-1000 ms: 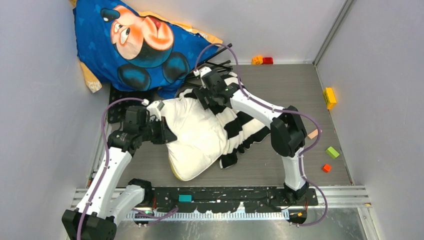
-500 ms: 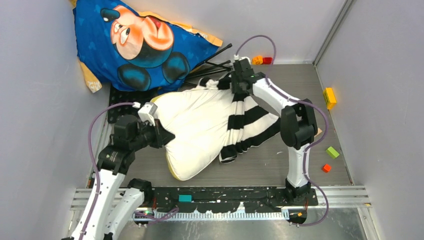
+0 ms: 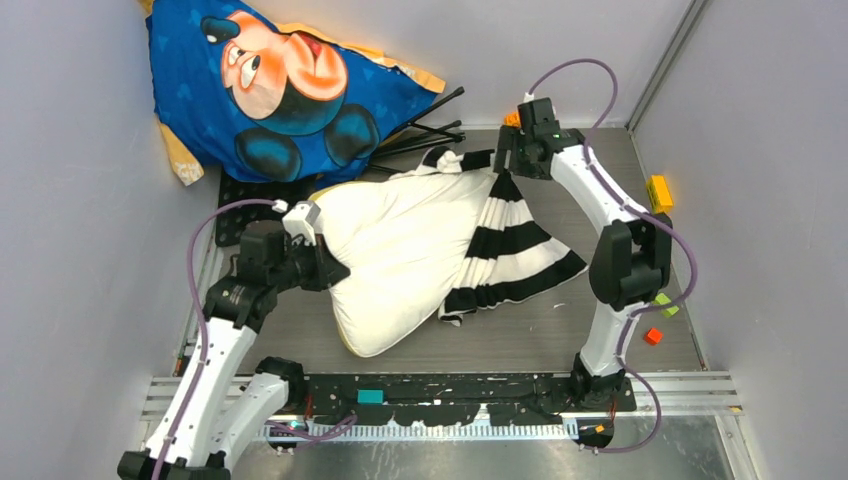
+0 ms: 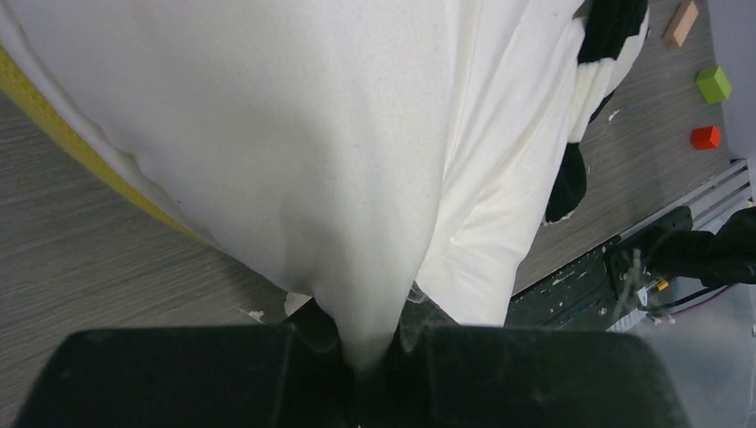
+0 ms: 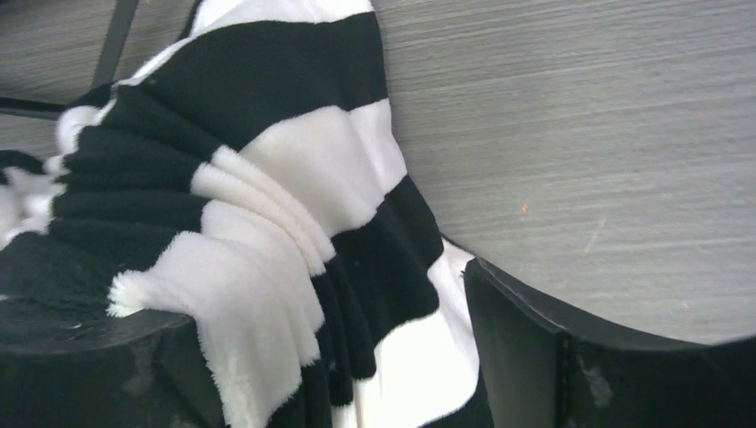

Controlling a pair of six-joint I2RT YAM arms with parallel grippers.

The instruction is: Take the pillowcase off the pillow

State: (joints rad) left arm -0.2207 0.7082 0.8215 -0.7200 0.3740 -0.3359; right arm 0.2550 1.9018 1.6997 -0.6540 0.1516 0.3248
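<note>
The white pillow (image 3: 395,255) with a yellow edge lies on the table's middle left, its right end still inside the black and cream striped pillowcase (image 3: 515,260). My left gripper (image 3: 322,268) is shut on the pillow's left end; in the left wrist view the white pillow fabric (image 4: 339,178) is pinched between the jaws of my left gripper (image 4: 370,370). My right gripper (image 3: 508,160) is at the back, open around a bunched end of the pillowcase and stretching it to the far right. In the right wrist view the striped pillowcase (image 5: 267,223) fills the gap in my right gripper (image 5: 348,374).
A blue Mickey Mouse cushion (image 3: 280,90) leans in the back left corner, with black rods (image 3: 425,125) beside it. Small coloured blocks lie along the right wall: yellow (image 3: 659,192), green (image 3: 665,304), orange-red (image 3: 653,336). Walls close in on three sides.
My right gripper has pulled the pillowcase end back and to the right, from the pillow's middle to the far back, uncovering more white pillow. The left gripper has kept hold, shifting slightly.
</note>
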